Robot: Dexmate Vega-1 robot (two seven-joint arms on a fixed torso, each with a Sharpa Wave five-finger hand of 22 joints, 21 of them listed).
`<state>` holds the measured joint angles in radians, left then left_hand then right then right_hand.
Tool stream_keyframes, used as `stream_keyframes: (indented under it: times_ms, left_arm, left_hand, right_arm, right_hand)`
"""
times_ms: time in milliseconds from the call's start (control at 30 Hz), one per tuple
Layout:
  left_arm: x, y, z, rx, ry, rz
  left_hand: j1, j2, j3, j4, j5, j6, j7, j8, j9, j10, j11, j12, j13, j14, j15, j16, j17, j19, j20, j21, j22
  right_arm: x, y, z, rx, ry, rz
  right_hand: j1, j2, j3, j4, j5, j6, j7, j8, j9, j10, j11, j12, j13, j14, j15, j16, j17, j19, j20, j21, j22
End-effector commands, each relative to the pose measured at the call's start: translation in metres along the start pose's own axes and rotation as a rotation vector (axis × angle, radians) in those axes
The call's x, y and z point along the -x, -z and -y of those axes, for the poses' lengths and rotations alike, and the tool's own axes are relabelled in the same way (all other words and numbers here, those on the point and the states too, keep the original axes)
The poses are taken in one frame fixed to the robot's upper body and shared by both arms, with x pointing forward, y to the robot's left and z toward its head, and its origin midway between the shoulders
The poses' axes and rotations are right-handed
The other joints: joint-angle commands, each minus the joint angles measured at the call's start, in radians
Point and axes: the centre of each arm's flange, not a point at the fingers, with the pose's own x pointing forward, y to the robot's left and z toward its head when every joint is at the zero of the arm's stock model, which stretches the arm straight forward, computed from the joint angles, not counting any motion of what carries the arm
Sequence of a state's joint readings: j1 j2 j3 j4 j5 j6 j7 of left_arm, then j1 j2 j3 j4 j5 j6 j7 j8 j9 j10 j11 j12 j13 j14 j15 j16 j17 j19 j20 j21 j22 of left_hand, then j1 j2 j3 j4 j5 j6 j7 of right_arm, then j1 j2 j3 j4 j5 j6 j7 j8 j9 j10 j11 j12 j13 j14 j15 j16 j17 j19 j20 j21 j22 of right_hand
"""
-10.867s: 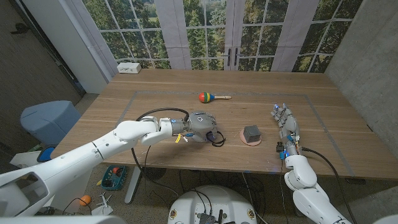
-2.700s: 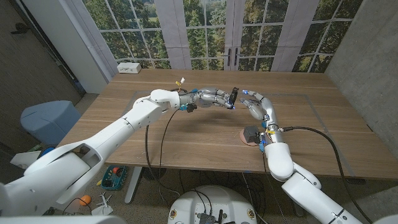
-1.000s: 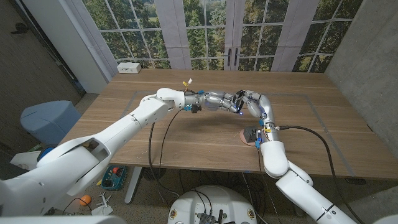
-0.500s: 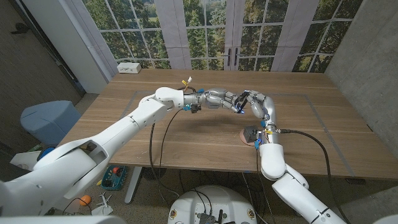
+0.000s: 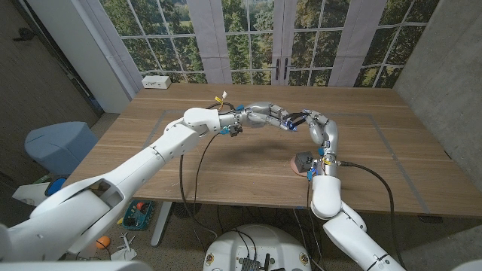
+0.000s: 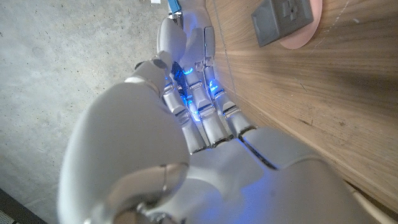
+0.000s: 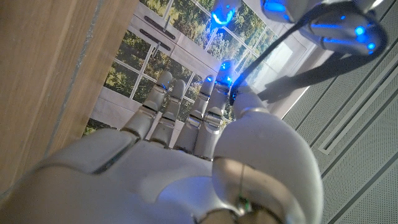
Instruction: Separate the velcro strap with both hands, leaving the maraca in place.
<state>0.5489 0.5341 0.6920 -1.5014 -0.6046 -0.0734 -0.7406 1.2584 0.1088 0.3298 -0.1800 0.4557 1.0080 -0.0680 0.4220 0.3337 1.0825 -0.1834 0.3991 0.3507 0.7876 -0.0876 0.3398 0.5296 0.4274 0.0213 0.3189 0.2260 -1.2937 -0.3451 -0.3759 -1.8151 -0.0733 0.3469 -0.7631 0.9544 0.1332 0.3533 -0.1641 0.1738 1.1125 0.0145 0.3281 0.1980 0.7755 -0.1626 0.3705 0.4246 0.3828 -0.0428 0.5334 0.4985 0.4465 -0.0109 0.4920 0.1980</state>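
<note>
Wooden table (image 5: 226, 162), taped rectangle outline on top. Grey block (image 5: 303, 160) sits on a round pink pad (image 5: 298, 167), near-right part of table; same pair in left wrist view: block (image 6: 283, 17), pad (image 6: 310, 28). White box (image 5: 156, 81) at far-left corner of table. Blue bin (image 5: 59, 147) on floor left of table. Small basket w/ mixed items (image 5: 135, 214) on floor under near-left edge. Tall windows (image 5: 248, 34) behind, trees outside. Grey wall (image 5: 444, 68) on right.

Left hand (image 5: 265, 117), right hand (image 5: 315, 124) meet above table (image 5: 188, 165); block (image 5: 304, 161) on disc (image 5: 298, 168).
</note>
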Motion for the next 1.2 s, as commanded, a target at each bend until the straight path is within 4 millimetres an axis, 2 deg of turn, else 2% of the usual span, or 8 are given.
stream_keyframes:
  times_ms: [33,100,233,1033,1200]
  left_arm:
    - [0.0026,-0.0061,0.0059,-0.016,0.01,0.015]
    - [0.0015,-0.0066,0.0065,-0.017,0.025,0.012]
    - [-0.0009,-0.0081,0.008,-0.019,0.058,0.005]
    - [-0.0012,-0.0099,0.0123,-0.018,0.053,0.011]
    - [0.0006,-0.0091,0.0112,-0.034,0.035,0.005]
  left_hand:
    - [0.005,0.001,-0.003,0.001,0.002,0.013,-0.003,-0.007,-0.005,0.025,-0.011,0.022,0.367,0.007,-0.155,0.003,0.006,0.003,-0.009,0.008,0.004]
    - [0.006,0.0,-0.006,0.001,0.006,0.041,0.001,-0.009,-0.013,0.027,-0.011,0.028,0.369,0.009,-0.155,0.001,0.011,0.001,-0.011,0.013,0.006]
    - [0.008,-0.002,-0.007,0.001,0.009,0.051,-0.005,-0.009,-0.011,0.029,-0.012,0.034,0.375,0.009,-0.155,-0.002,0.014,0.001,-0.014,0.016,0.007]
    - [0.013,-0.003,-0.011,0.003,0.018,0.053,-0.003,-0.016,0.007,0.026,-0.016,0.048,0.391,0.007,-0.155,-0.015,0.024,-0.007,-0.016,0.03,0.012]
    - [0.013,-0.003,-0.012,0.004,0.019,0.052,-0.004,-0.018,0.011,0.026,-0.016,0.049,0.392,0.007,-0.155,-0.017,0.026,-0.008,-0.016,0.033,0.012]
  right_arm:
    - [-0.0006,0.0073,0.0032,-0.053,0.082,-0.019]
    - [-0.0003,0.0083,0.0039,-0.058,0.098,-0.021]
    - [0.0002,0.0092,0.0052,-0.068,0.134,-0.026]
    - [-0.0007,0.0075,0.0093,-0.072,0.142,-0.022]
    - [-0.0006,0.0071,0.0095,-0.078,0.141,-0.019]
  right_hand:
    - [0.008,-0.003,0.003,-0.003,0.004,0.002,0.01,-0.005,0.003,0.01,0.0,0.006,0.006,0.015,-0.152,0.009,0.002,0.008,0.004,0.006,0.003]
    - [0.01,-0.002,0.004,-0.003,0.005,0.003,0.012,-0.006,0.003,0.012,-0.001,0.007,0.007,0.017,-0.152,0.01,0.001,0.007,0.004,0.007,0.003]
    - [0.014,-0.002,0.004,-0.004,0.007,0.007,0.016,-0.006,0.004,0.017,0.0,0.009,0.009,0.019,-0.153,0.01,0.001,0.006,0.003,0.008,0.003]
    - [0.026,-0.002,-0.002,-0.002,0.005,0.014,0.015,-0.011,0.006,0.028,-0.016,0.01,0.02,0.019,-0.154,0.014,0.004,0.014,-0.003,0.023,0.005]
    - [0.027,-0.001,-0.002,-0.001,0.004,0.013,0.012,-0.013,0.006,0.03,-0.012,0.01,0.022,0.024,-0.153,0.014,0.002,0.017,-0.001,0.027,0.005]
